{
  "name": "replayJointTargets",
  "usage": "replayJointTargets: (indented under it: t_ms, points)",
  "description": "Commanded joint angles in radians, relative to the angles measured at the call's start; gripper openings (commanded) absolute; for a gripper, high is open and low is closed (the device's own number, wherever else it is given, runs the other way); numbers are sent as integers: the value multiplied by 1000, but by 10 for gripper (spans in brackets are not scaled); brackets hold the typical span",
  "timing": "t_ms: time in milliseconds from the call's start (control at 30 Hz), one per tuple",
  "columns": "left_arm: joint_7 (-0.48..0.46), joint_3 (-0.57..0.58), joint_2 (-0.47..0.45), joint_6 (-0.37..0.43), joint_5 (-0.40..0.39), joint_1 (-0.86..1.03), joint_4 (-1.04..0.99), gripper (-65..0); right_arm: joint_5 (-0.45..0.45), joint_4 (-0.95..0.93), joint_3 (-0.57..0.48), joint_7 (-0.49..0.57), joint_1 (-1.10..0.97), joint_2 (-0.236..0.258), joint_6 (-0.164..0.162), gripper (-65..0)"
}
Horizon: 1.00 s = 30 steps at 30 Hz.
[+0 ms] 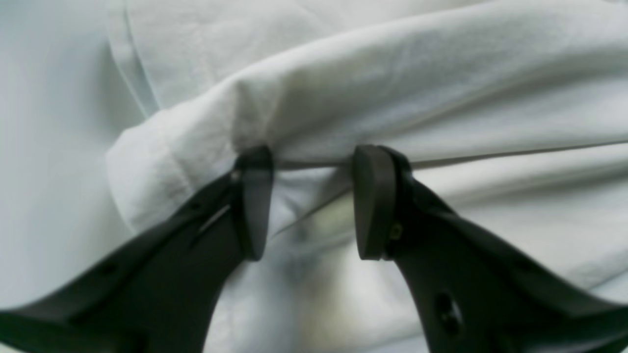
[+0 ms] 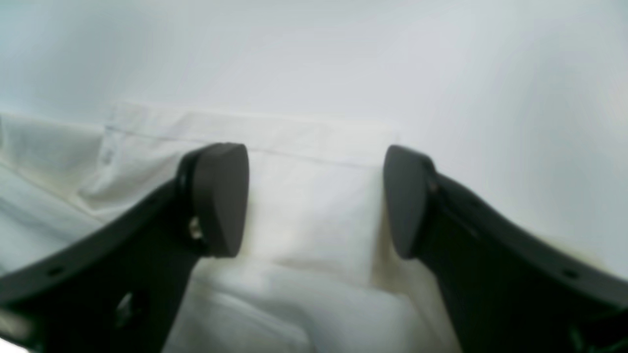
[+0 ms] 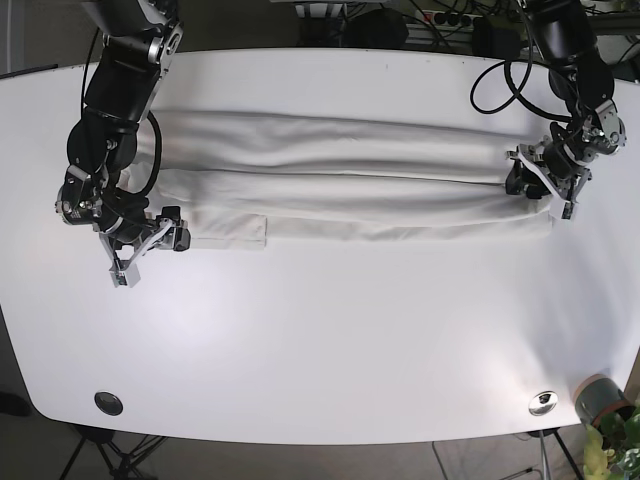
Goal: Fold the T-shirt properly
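Observation:
The white T-shirt (image 3: 350, 180) lies in a long crumpled band across the far half of the white table (image 3: 330, 330). My left gripper (image 3: 522, 182) is at the band's right end. In the left wrist view it (image 1: 311, 201) is partly closed, its fingertips pinching a raised fold of the shirt (image 1: 392, 88). My right gripper (image 3: 178, 233) is at the band's left end. In the right wrist view it (image 2: 314, 201) is open, its fingers on either side of a flat hemmed sleeve (image 2: 304, 142).
Black cables (image 3: 500, 80) hang over the table's back right edge. A round metal fitting (image 3: 543, 402) and a black one (image 3: 107, 402) sit near the front edge. A potted plant (image 3: 605, 405) stands off the front right corner.

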Motion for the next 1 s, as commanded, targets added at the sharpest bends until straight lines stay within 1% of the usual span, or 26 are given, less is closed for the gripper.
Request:
replayJointTargets:
  t_ms: [0,267,500,700,833,933,967]
  points:
    - [63,0,-8,2,41,10,-4,-404,14,-2,2,26,26,16,2,-243]
    - [63,0,-8,2,41,10,-4,-404,7,-28,4,82,12,15,2,-243]
    - [63,0,-8,2,41,10,-4,-404,7,-51,4,82,11,19,2,-243]
    - [63,3,-8,2,41,7,-4,-404,20,-45,2,71,6,12,2,-243]
    - [63,3,-6,2,41,7,-4,-404,20,-39,2,60,6,-10,10,-244]
    - [63,3,-8,2,41,7,-4,-404,18,-9,1,59,5,-19,10,-276]
    - [63,3,-8,2,41,7,-4,-404,18,-3,1,49,5,-21,10,-301]
